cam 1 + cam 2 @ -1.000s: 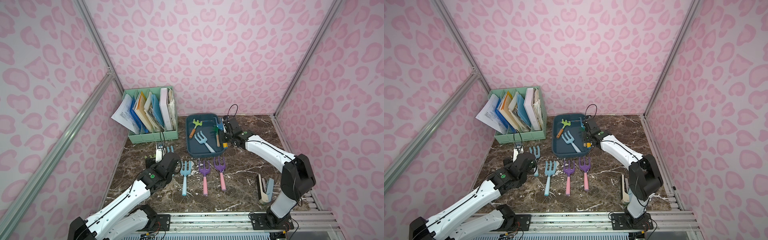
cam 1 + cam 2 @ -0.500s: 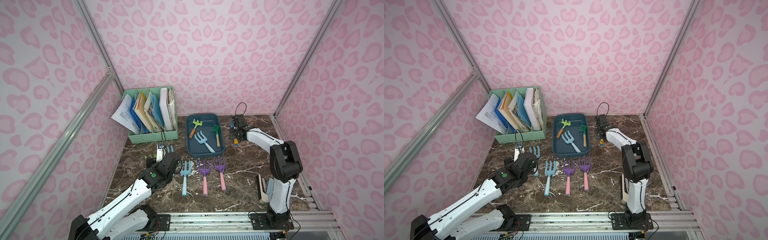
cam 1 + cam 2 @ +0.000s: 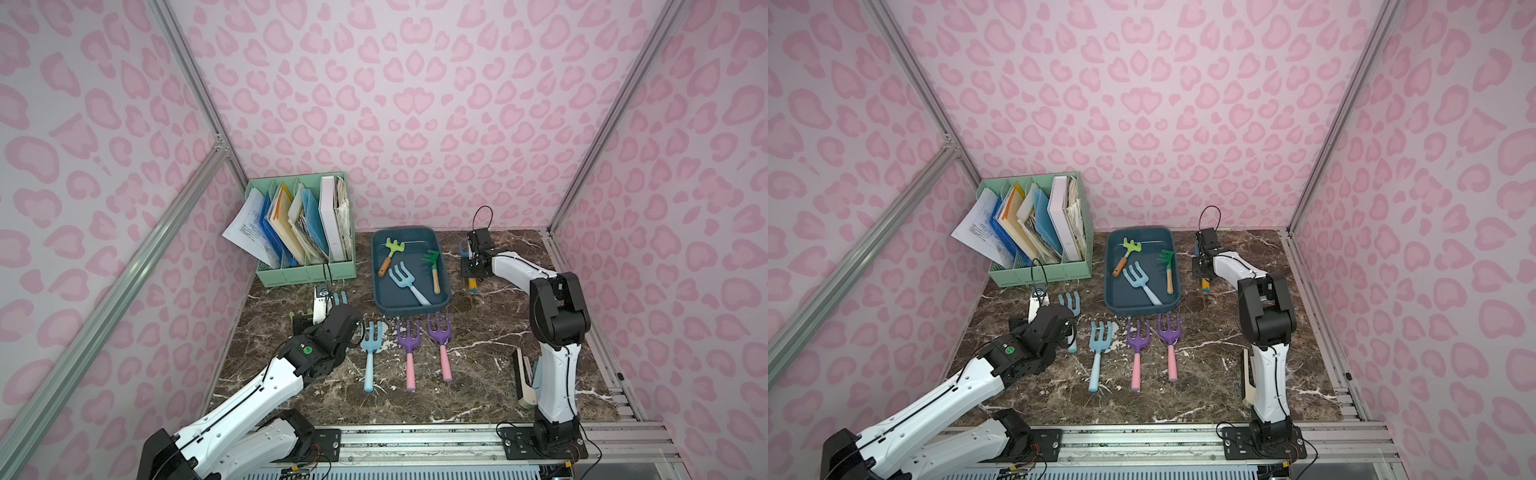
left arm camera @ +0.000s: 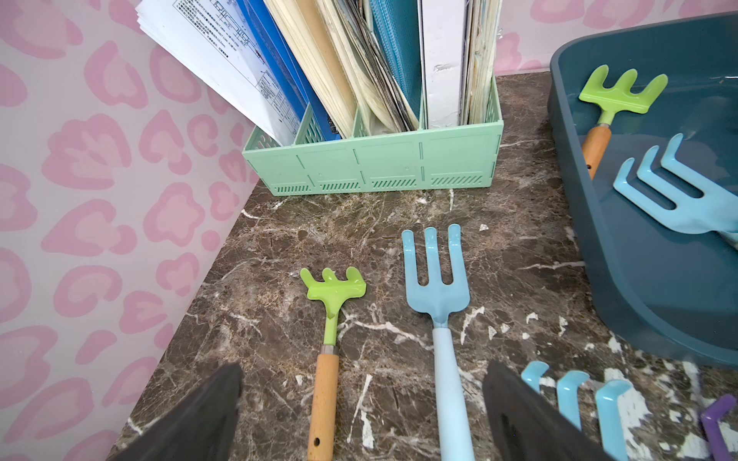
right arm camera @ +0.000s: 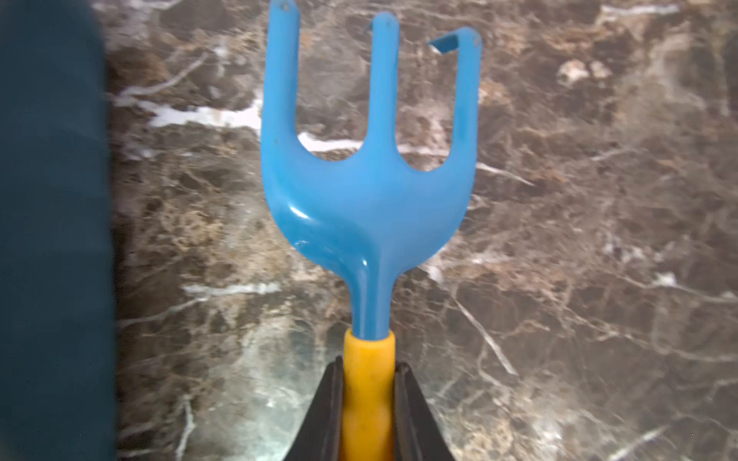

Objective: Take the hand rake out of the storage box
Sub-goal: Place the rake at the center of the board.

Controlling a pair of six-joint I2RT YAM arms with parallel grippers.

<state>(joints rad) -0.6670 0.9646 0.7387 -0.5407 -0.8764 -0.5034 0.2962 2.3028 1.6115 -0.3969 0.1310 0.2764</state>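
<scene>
My right gripper point(image 5: 369, 371) is shut on the yellow handle of a blue three-pronged hand rake point(image 5: 369, 191). It holds the rake just above the marble table, right of the dark teal storage box point(image 3: 376, 266), in both top views point(image 3: 1202, 266). Inside the box lie a lime rake point(image 3: 388, 255), a light blue fork point(image 3: 405, 282) and a dark green rake point(image 3: 432, 266). My left gripper point(image 4: 361, 371) is open over the table left of the box. Between its fingers lie a lime rake point(image 4: 329, 319) and a light blue fork point(image 4: 437, 287).
A mint-green file organiser point(image 3: 307, 270) full of papers stands at the back left. A light blue fork point(image 3: 369, 353) and two purple forks point(image 3: 409, 349) lie in a row in front of the box. A beige and black object point(image 3: 523, 378) sits by the right arm's base.
My right gripper has carried the blue rake from over the box's right side out to the table right of the box. The left arm has not moved.
</scene>
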